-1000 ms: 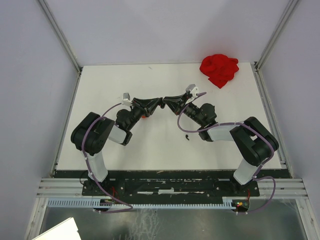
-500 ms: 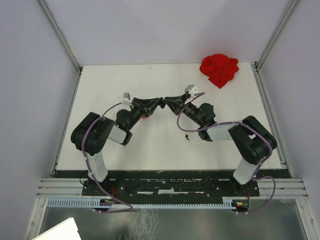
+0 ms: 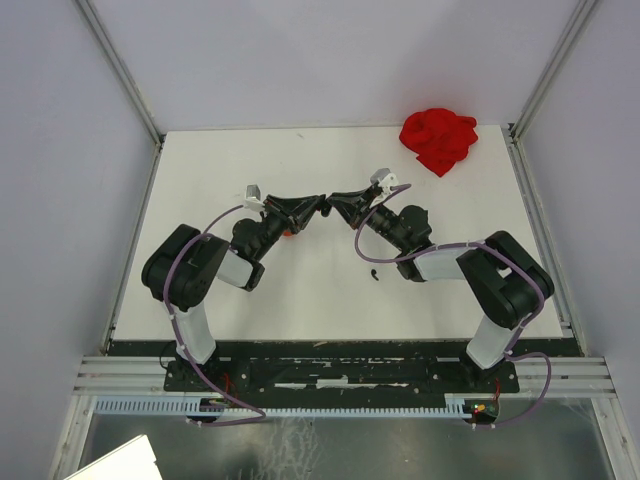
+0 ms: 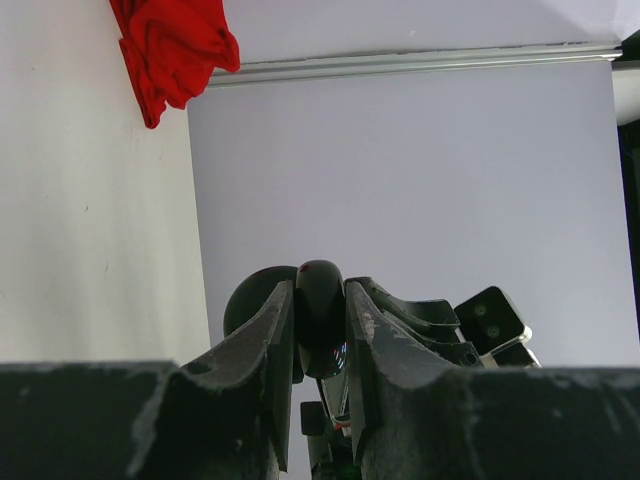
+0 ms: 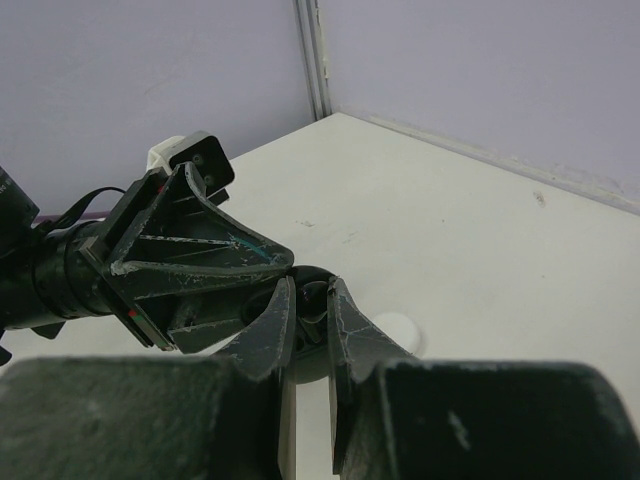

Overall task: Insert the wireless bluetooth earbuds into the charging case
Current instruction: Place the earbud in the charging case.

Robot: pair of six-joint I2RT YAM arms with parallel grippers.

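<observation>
My two grippers meet tip to tip above the middle of the table. My left gripper [image 3: 316, 206] is shut on a black rounded charging case [image 4: 318, 312], held up off the table. My right gripper [image 3: 334, 198] is shut on a tiny black earbud [image 5: 314, 296], and its tips are pressed against the black case [image 5: 312, 355]. In the right wrist view the left gripper's fingers [image 5: 205, 258] lie just left of mine. In the left wrist view the right gripper's fingers [image 4: 425, 318] lie just behind the case. A small black piece [image 3: 374, 276] lies on the table under the right arm.
A red cloth [image 3: 438, 139] lies crumpled in the far right corner, and also shows in the left wrist view [image 4: 172, 45]. A red disc [image 3: 288, 233] shows beneath the left gripper. A white disc [image 5: 398, 331] lies on the table below the right gripper. Grey walls surround the table.
The right arm has shifted very slightly to the left. Both grippers stay shut and tip to tip.
</observation>
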